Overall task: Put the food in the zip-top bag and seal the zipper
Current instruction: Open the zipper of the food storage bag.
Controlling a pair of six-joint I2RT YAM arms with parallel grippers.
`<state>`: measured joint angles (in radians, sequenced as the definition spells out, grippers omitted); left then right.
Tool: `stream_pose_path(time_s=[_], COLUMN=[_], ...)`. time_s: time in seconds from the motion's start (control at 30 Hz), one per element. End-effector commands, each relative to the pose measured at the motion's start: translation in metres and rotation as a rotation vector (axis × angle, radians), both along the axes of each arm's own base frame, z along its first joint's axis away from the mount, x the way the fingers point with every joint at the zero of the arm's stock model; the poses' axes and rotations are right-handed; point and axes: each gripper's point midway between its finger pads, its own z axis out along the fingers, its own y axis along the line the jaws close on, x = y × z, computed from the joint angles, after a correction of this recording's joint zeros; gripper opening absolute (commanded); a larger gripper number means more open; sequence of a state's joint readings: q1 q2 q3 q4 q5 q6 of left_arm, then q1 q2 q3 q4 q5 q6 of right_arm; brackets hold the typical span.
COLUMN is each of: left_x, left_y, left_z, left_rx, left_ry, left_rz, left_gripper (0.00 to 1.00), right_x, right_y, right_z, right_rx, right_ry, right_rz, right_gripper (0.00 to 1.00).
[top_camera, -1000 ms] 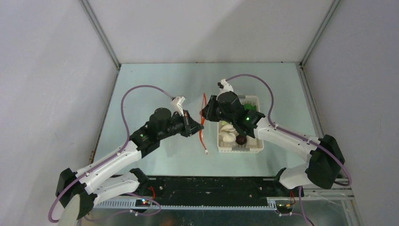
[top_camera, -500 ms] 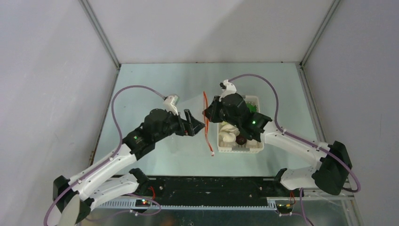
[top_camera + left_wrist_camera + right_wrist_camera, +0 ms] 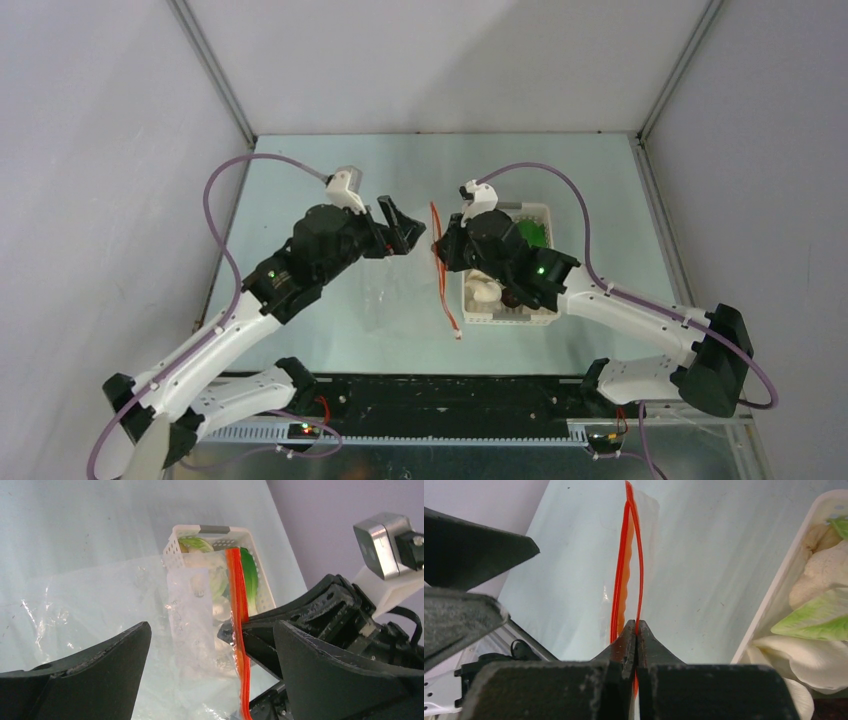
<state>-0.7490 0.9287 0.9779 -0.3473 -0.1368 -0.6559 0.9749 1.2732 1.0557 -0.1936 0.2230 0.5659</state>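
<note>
The clear zip-top bag [image 3: 392, 292] lies crumpled on the table left of the white basket, with its red-orange zipper [image 3: 441, 268] lifted on edge. A small white slider [image 3: 459, 337] hangs at the strip's near end. My right gripper [image 3: 637, 628] is shut on one lip of the zipper [image 3: 640, 555], and the other lip bows away, so the mouth gapes a little. My left gripper [image 3: 400, 222] stands open just left of the strip, touching nothing. The food sits in the basket: green bok choy [image 3: 531, 232], pale lumps [image 3: 484, 293] and, half hidden under the right arm, a dark brown ball [image 3: 511, 298].
The white perforated basket [image 3: 545, 312] stands right of the bag, under the right arm. In the left wrist view the bag [image 3: 100, 595] drapes in front of the basket [image 3: 172, 545]. Grey walls enclose the table on three sides.
My left gripper has opened, let go of the zipper edge and drawn back up and to the left. The right gripper has shut fully on the strip and shifted slightly nearer.
</note>
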Motion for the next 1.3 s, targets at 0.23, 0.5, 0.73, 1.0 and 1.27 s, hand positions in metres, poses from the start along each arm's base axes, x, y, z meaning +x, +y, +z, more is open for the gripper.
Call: stream_pose_path(time_s=[0.23, 0.5, 0.73, 1.0, 1.27], left_x=[0.016, 0.021, 0.027, 0.023, 0.024], left_y=[-0.014, -0.022, -0.018, -0.008, -0.009], left_z=[-0.003, -0.007, -0.018, -0.031, -0.034], left_rx=[0.088, 0.086, 0.137, 0.188, 0.203], left_ry=[0.069, 0.092, 0.117, 0.148, 0.162], left_rz=[0.029, 0.040, 0.081, 0.102, 0.106], left_gripper=[1.00, 1.00, 1.00, 1.00, 1.00], right_x=[0.008, 0.003, 0.001, 0.003, 0.001], right_y=[-0.002, 0.004, 0.006, 0.001, 0.007], right_z=[0.026, 0.028, 0.031, 0.032, 0.036], right_rx=[-0.023, -0.024, -0.027, -0.037, -0.037], right_ry=[-0.096, -0.108, -0.125, -0.134, -0.162], right_rz=[-0.044, -0.026, -0.022, -0.047, -0.017], right_gripper=[0.00, 0.00, 0.00, 0.00, 0.00])
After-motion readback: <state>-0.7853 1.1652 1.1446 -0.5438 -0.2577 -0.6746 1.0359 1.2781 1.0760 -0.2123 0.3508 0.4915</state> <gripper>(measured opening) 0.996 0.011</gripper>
